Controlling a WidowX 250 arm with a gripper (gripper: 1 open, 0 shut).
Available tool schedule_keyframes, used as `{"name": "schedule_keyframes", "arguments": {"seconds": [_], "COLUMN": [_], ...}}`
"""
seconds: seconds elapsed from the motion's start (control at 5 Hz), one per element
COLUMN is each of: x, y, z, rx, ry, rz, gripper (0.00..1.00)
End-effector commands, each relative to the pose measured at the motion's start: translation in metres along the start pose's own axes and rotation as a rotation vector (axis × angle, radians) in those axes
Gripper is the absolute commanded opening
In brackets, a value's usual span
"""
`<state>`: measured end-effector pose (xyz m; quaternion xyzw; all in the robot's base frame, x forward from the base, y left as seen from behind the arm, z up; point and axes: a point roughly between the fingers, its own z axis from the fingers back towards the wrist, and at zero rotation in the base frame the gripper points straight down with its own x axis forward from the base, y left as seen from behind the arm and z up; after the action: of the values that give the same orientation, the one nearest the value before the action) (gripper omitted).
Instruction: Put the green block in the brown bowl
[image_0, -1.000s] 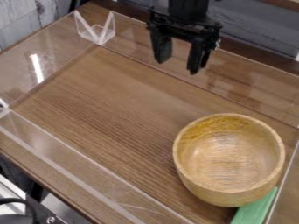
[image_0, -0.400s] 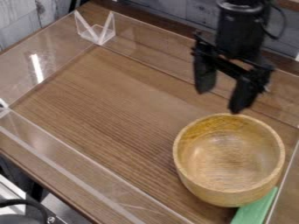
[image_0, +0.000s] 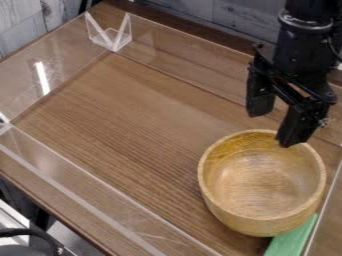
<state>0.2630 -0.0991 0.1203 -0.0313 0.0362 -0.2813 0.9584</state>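
The brown bowl (image_0: 262, 181) is a large round wooden bowl with a thick rim, sitting at the table's front right with its hollow empty. A strip of the green block (image_0: 294, 244) pokes out just behind the bowl's near right side at the bottom edge, mostly cut off by the frame. My black gripper (image_0: 278, 111) hangs over the bowl's far rim, open, with nothing between its fingers (image_0: 299, 124).
A clear plastic wall (image_0: 54, 60) rings the wooden tabletop (image_0: 120, 120). A small folded clear stand (image_0: 110, 32) sits at the back left. The table's near edge runs along the lower left.
The gripper has travelled from the back middle of the table to the right and toward the front, ending above the bowl's far rim. It stayed open throughout.
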Motion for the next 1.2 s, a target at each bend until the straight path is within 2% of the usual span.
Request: {"name": "schedule_keyframes", "arguments": {"seconds": [0.0,0.6,1.0], "x": [0.002,-0.003,-0.002], "y": [0.007,0.018,0.021], "z": [0.017,0.023,0.022], "rx": [0.021,0.032,0.055], "ry": [-0.068,-0.092,-0.102], "rz": [-0.01,-0.036,-0.085], "gripper": [1.0,1.0,1.0]}}
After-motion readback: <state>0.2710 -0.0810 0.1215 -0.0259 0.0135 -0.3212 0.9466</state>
